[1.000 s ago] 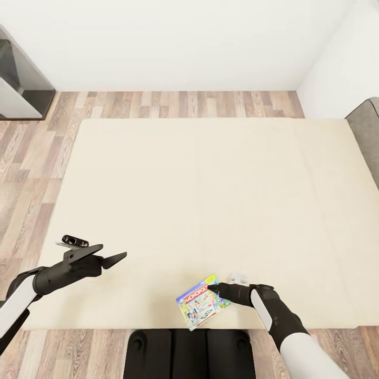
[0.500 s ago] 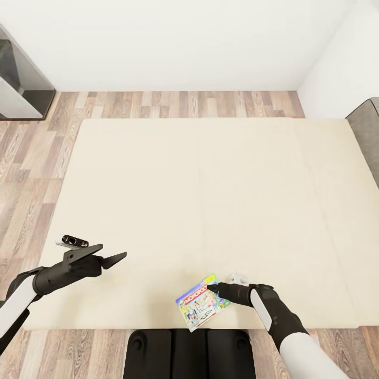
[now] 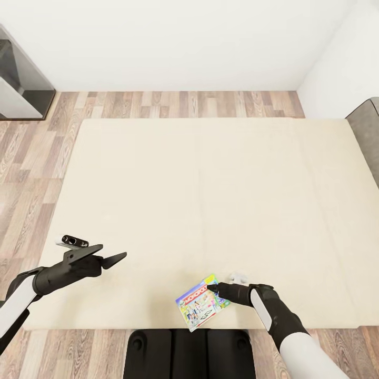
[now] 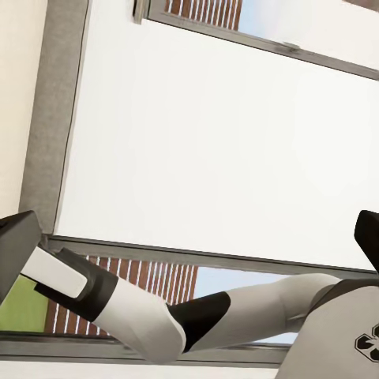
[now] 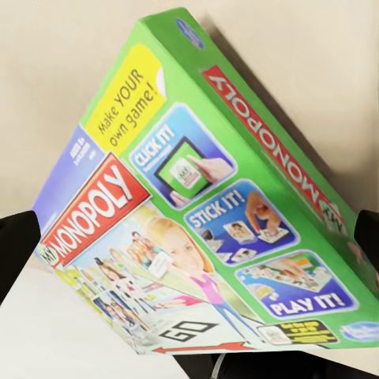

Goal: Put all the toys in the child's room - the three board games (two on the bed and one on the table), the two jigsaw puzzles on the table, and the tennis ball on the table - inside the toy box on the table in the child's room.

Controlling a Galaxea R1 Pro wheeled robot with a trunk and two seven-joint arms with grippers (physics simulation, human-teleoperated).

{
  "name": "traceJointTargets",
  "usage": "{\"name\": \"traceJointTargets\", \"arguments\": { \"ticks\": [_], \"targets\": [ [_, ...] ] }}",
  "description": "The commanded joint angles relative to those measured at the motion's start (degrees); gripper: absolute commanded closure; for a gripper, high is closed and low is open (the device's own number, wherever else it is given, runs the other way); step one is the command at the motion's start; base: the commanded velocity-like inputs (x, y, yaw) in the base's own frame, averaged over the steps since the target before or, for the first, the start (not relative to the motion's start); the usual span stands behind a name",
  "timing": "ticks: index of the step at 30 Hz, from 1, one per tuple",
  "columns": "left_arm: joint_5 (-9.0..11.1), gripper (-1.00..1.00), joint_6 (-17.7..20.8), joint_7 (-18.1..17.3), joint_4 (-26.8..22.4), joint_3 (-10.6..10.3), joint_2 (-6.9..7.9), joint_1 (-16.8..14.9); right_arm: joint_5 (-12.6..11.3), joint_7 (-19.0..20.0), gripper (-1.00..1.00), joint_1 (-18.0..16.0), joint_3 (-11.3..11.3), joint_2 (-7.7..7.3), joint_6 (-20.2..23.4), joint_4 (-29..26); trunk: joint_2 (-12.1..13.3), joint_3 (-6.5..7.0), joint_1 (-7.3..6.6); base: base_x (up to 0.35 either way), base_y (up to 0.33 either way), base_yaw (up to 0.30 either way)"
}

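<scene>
A wide flat cream mattress [image 3: 210,210] filled the middle of the overhead picture, on wood-plank flooring [image 3: 31,158]. At about five o'clock, near the mattress's near edge, was a flat colourful Monopoly game box [image 3: 201,308]. The black right gripper [image 3: 215,288] met the box's right edge; its grip could not be made out. At eight o'clock, the black left gripper [image 3: 108,257] hung above the mattress, fingers parted, holding nothing.

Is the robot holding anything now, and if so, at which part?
The right gripper meets the Monopoly box at its edge, near the edge of the bed, but whether it grips the box can't be made out. The left gripper holds nothing.
</scene>
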Motion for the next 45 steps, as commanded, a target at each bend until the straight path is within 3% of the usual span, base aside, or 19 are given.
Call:
{"name": "traceJointTargets", "arguments": {
  "ticks": [1,31,45],
  "targets": [
    [0.21,-1.0,0.26,-0.1,0.02,-0.12,0.06,-0.03,-0.21,0.03,-1.0,-0.02,-0.12,0.02,0.39,-0.06,-0.09,-0.06,0.03,0.0,0.0,0.0],
    [0.21,-1.0,0.26,-0.09,0.02,-0.12,0.05,-0.04,-0.2,0.1,-1.0,-0.1,-0.12,-0.02,0.59,-0.06,-0.09,-0.06,0.03,0.0,0.035,0.0],
    [0.21,-1.0,0.26,-0.1,0.02,-0.12,0.05,-0.03,-0.07,-0.04,-1.0,-0.16,-0.03,-0.75,0.8,0.13,-0.09,-0.06,0.03,0.0,0.0,0.0]
  ]
}}
